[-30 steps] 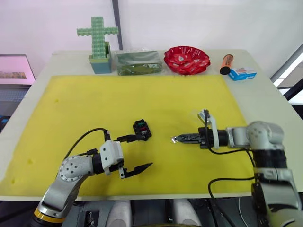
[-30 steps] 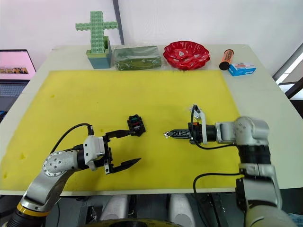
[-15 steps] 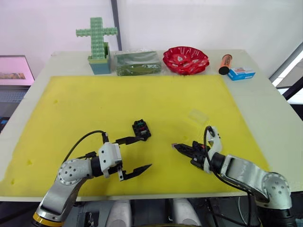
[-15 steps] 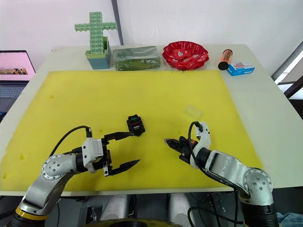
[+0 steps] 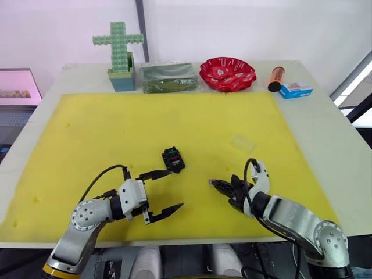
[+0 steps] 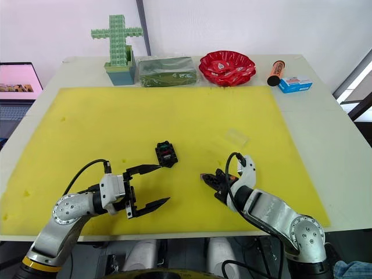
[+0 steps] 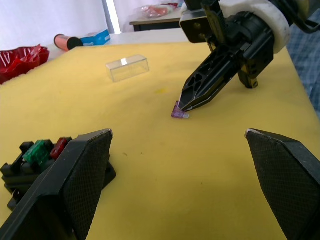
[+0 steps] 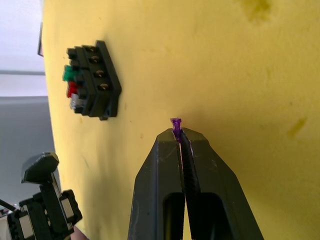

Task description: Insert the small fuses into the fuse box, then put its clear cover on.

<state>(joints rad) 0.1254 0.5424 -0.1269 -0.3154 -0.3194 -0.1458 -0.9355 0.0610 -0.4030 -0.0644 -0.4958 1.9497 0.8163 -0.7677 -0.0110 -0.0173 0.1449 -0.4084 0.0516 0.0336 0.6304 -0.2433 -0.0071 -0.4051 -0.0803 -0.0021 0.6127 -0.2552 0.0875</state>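
The black fuse box (image 5: 174, 158) lies on the yellow mat (image 5: 174, 116), with a green, a red and a grey fuse (image 8: 71, 87) seated at one end. My right gripper (image 5: 214, 183) is to its right, low over the mat, shut on a small purple fuse (image 8: 176, 122) at its tip. The fuse is at or just above the mat's surface. My left gripper (image 5: 174, 189) is wide open in front of the box, holding nothing. The clear cover (image 5: 240, 141) lies on the mat beyond the right gripper.
Along the table's far edge stand a green brick cross (image 5: 120, 52), a clear-wrapped green package (image 5: 168, 77), a red bowl (image 5: 228, 72), an orange tube (image 5: 275, 78) and a blue box (image 5: 295, 90). A screen (image 5: 17, 87) sits off the left edge.
My right arm has swung down and toward the front edge, its shut tip staying near the same spot. The clear cover, hidden behind that arm before, now shows. The left gripper drifted slightly nearer.
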